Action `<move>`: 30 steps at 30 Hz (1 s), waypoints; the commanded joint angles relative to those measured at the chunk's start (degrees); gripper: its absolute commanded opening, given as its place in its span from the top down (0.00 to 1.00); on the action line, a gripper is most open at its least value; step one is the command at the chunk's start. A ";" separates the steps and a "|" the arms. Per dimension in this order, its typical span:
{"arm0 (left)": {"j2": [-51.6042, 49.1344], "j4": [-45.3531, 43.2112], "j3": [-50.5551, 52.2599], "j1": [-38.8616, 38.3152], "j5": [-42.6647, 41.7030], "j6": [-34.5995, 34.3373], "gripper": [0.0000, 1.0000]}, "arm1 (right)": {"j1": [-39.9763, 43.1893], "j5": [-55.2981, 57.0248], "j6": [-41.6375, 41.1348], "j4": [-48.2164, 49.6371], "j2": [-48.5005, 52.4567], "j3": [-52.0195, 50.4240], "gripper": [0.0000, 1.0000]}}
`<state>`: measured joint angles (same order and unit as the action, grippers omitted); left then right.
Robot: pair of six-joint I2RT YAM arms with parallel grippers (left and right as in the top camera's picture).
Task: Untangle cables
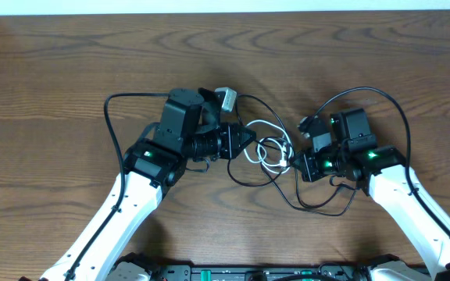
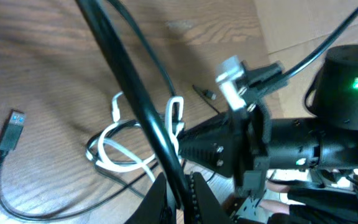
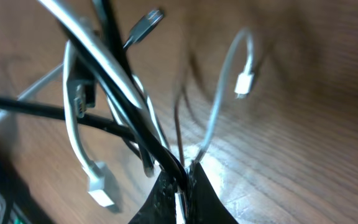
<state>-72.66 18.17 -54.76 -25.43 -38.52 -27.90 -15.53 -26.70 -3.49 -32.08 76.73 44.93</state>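
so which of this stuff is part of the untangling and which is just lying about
job: cables, white and black; left pincer; right pincer
just there: table; arm wires

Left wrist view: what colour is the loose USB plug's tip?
Silver, on a black USB plug; left wrist view shows it best.

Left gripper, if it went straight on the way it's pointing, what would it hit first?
Probably the white cable looped just ahead of the left gripper, with the right gripper close behind it. Depth is hard to judge.
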 commanded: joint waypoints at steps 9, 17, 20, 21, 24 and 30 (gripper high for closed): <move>0.35 3.58 -0.22 1.11 6.36 4.85 0.92 | 4.76 20.92 -11.04 -3.54 -0.55 -0.09 0.99; 0.35 11.50 -0.22 9.38 8.15 8.02 0.92 | 11.67 35.54 -21.14 -9.18 -0.55 -0.09 0.99; 0.42 13.33 -0.22 13.68 8.15 9.11 0.92 | 15.21 37.57 -24.39 -10.34 -0.55 -0.09 0.99; 0.46 13.66 -0.22 14.99 8.15 9.42 0.92 | 16.35 37.59 -24.39 -10.60 -0.55 -0.09 0.99; 0.48 14.38 -0.22 20.04 7.93 9.49 0.92 | 20.52 37.73 -24.37 -11.41 -0.55 -0.09 0.99; 0.48 14.34 -0.22 27.02 4.48 9.46 0.92 | 26.93 36.85 -24.37 -11.78 -0.55 -0.09 0.99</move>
<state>-72.75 32.47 -54.76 -0.49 -32.12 -19.46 9.43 8.97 -26.39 -43.68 76.34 44.93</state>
